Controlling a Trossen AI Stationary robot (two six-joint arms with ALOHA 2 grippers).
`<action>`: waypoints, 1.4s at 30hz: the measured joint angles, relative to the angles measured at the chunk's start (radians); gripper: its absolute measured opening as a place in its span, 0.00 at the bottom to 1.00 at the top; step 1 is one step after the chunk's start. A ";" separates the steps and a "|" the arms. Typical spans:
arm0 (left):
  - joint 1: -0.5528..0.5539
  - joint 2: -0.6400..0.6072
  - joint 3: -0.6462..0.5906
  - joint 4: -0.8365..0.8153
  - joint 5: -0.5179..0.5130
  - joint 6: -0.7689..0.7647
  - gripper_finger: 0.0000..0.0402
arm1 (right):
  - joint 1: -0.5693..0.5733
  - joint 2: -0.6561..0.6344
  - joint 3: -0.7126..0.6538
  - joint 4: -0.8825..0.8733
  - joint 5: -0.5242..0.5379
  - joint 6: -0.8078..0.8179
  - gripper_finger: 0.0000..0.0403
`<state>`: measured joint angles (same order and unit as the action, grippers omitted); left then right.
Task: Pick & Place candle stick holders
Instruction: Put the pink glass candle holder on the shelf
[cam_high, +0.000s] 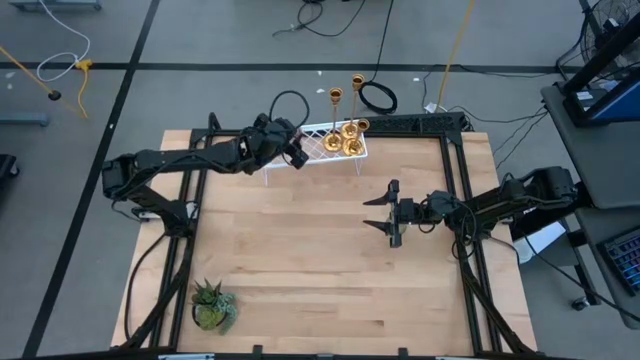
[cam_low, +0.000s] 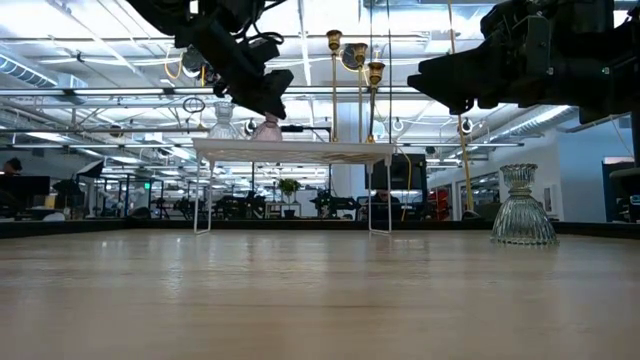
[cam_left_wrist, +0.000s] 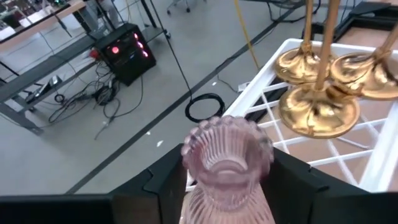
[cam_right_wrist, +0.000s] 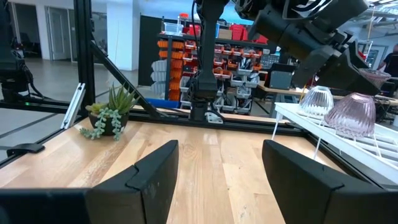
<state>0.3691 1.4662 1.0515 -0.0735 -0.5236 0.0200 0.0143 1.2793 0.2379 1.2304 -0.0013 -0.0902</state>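
Left gripper (cam_left_wrist: 227, 186) jaws straddle ribbed pink glass holder (cam_left_wrist: 227, 163) on white rack (cam_high: 318, 143); right gripper (cam_right_wrist: 217, 171) jaws apart. Low and right wrist views show clear fluted holder (cam_low: 523, 207).

We see even bright overhead light | ceiling strip lamps (cam_low: 90, 40) glaring | soft shadows | near pink ribbed glass holder (cam_left_wrist: 227, 163) blurred

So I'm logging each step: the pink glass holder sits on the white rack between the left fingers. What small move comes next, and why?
Probably open a little wider, then lift the left gripper straight up. The pink glass holder already stands on the white rack, close to the gold holders, so sideways motion risks a knock.
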 joint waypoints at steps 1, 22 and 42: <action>0.000 0.000 0.001 -0.003 -0.001 0.001 0.49 | 0.000 0.000 0.000 0.000 0.000 0.000 0.56; -0.002 -0.003 0.002 -0.083 -0.121 0.015 0.50 | 0.000 0.000 0.000 0.000 0.000 0.000 0.56; -0.056 -0.008 0.001 -0.119 -0.240 0.023 0.53 | 0.000 0.000 0.000 0.000 0.000 0.000 0.56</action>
<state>0.3126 1.4582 1.0523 -0.1925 -0.7632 0.0433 0.0141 1.2793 0.2379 1.2303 -0.0013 -0.0903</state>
